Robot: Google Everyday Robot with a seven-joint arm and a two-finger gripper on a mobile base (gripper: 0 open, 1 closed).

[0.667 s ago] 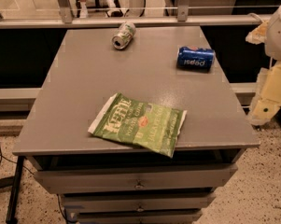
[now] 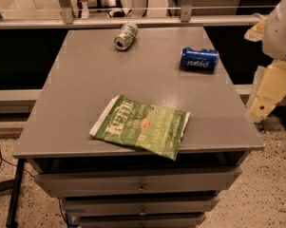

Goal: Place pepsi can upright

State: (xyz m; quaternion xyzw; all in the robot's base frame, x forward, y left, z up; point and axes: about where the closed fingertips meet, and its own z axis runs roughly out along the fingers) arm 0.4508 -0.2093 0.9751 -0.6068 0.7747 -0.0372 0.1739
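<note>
Grey and matte, the table (image 2: 85, 103) is seen from above its near edge. The pepsi can (image 2: 199, 60) lies on its side on the far-right part of the top, close to the right edge and short of the far-right corner. Its length runs roughly along the far edge, and its white lettering reads upside down from the camera. It is dark blue with a red accent, and it lies apart from everything else on the top.

The gripper (image 2: 259, 109) hangs off the table, beyond the right edge and about level with the middle of that edge. It is a cream-coloured piece pointing down and to the left, under the white arm (image 2: 285, 27) that enters from the upper right. It is well apart from the pepsi can and touches nothing on the top. It is wide open.

A silver-green can (image 2: 125, 36) also lies on its side, near the middle of the far edge, with one round end turned toward the near-left. A green bag (image 2: 140, 126) lies flat near the near edge, a little right of centre and turned at a slant. Its near-right corner seems to reach just past that edge.

Under the top, grey drawers (image 2: 140, 184) are stacked one above another. The floor (image 2: 271, 194) is speckled and pale, and a dark cable (image 2: 0, 158) lies on it by the near-left corner. Behind the far edge runs a metal rail (image 2: 133, 22)
</note>
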